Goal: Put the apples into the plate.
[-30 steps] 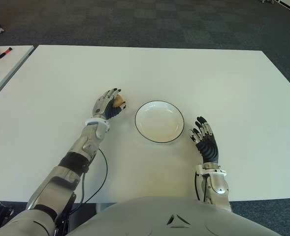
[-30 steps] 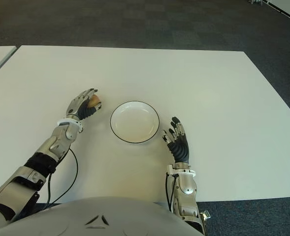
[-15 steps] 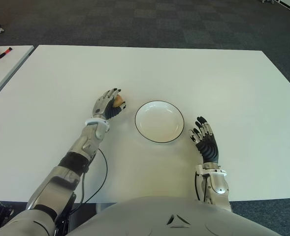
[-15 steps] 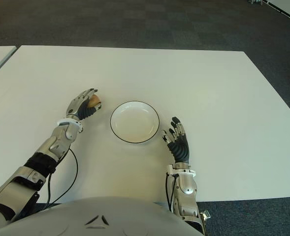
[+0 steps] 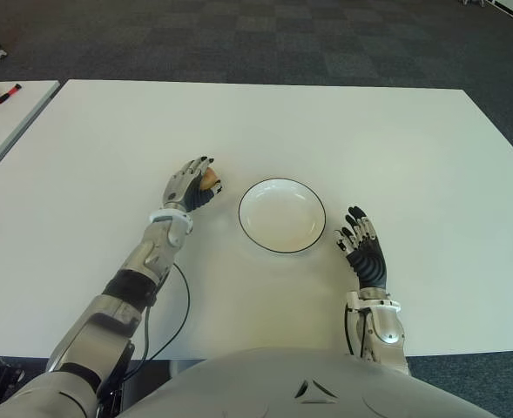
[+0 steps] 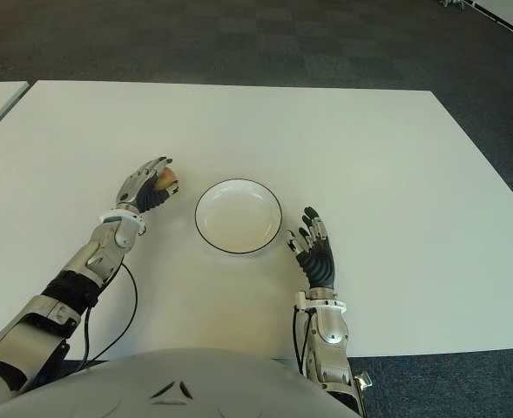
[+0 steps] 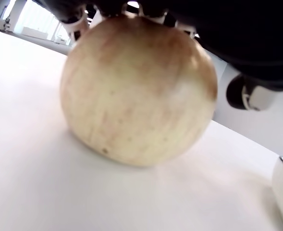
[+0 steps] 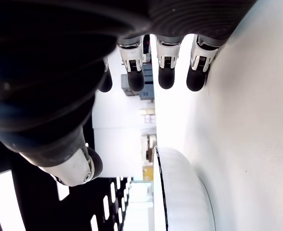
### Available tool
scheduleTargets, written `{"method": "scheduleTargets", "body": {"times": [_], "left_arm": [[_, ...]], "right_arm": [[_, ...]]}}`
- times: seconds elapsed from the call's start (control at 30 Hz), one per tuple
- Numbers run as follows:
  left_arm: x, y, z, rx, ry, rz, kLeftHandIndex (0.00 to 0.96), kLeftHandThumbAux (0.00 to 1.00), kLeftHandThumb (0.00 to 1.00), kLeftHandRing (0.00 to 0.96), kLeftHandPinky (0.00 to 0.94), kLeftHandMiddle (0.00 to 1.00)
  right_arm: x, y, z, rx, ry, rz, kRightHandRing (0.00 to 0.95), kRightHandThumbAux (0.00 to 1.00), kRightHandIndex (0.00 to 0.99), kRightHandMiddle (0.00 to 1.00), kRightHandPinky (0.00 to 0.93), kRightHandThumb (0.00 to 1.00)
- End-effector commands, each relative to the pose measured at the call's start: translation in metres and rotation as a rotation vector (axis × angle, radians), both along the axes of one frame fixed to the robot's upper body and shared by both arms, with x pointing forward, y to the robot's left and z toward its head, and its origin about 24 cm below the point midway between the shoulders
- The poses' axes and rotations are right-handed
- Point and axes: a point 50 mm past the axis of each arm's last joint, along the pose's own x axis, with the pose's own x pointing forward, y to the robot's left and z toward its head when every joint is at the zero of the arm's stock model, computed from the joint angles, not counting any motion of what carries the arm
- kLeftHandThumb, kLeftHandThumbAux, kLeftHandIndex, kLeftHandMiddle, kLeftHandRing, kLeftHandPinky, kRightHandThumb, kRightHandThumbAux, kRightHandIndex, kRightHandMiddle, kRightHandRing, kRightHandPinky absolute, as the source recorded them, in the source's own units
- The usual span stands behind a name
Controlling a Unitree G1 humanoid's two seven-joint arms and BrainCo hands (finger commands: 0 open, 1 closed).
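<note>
Left hand [image 5: 192,185] curled over the apple [image 5: 208,179], clasping it from above while it sits on the white table [image 5: 108,139]. Just to the apple's right, near but apart: the plate [image 5: 249,228]. Farther right, beside the plate's far rim: right hand [image 5: 361,248], slack, fingers spread, holding nothing.

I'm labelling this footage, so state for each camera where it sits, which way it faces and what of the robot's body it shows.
Left eye: on the head, looking down at the table; both arms, left hand on the apple.
Right eye: beside it, same scene; plate, right hand.
Left wrist: low, facing the apple; fingertips over it.
Right wrist: low, facing the plate; fingers spread.
All share the plate.
</note>
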Motion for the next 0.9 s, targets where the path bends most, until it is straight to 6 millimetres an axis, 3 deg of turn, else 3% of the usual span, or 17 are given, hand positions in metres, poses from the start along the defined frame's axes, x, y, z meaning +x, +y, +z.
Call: {"method": "scheduleTargets", "body": {"times": [0.03,0.47,0.9], "left_arm": [[-0.0064,0.0041,-0.0101,0.011,0.044,0.017,0.000,0.313,0.513,0.023,0.149,0.000],[-0.0033,0.0076,-0.0148,0.024,0.084,0.049,0.000,0.368,0.572,0.060,0.184,0.018],[-0.0014,0.0082,-0.0170,0.038,0.104,0.068,0.024,0.468,0.643,0.076,0.159,0.063]], "right_arm": [[-0.0001,0.0006,-0.0007,0.005,-0.003,0.000,0.032,0.730,0.000,0.030,0.092,0.397],[0.0009,0.0010,-0.0006,-0.003,0.000,0.008,0.032,0.721,0.000,0.030,0.094,0.401],[0.0022,0.0020,-0.0002,0.012,-0.014,0.005,0.035,0.729,0.000,0.035,0.094,0.416]]}}
